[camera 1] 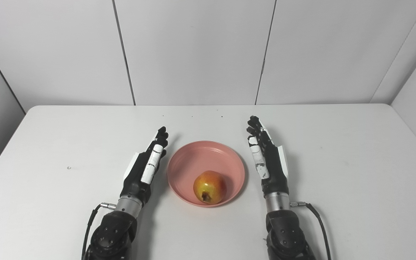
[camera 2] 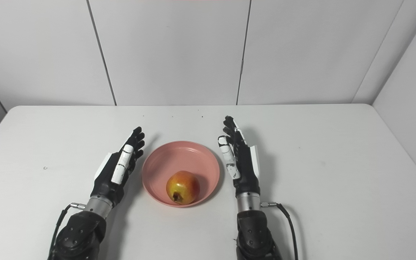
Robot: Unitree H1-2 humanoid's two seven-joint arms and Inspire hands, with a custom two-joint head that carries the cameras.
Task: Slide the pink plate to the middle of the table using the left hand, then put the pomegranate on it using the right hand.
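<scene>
You have the pink plate (camera 1: 206, 159) sitting near the middle of the bench (camera 1: 337, 173), and the pomegranate (camera 1: 210, 187) already rests inside it, toward the near rim. From how things lie, both steps of the task look done.

Your left hand (camera 1: 145, 166) lies just beside the plate's left edge, fingers stretched out and holding nothing. Your right hand (camera 1: 267, 157) stands just off the plate's right edge, likewise spread and empty. Neither touches the plate or the fruit.

If you need to handle the fruit again, expect it to be firm, fairly heavy for its size and round enough to roll; its skin looks smooth and a little glossy, so it may slip. Wrap the fingers around its widest part from the side or above, clear of the dark crown end facing you.

The plate looks light, stiff and shallow. It should slide readily on the smooth bench; push at the rim, gently, or the fruit may roll.
</scene>
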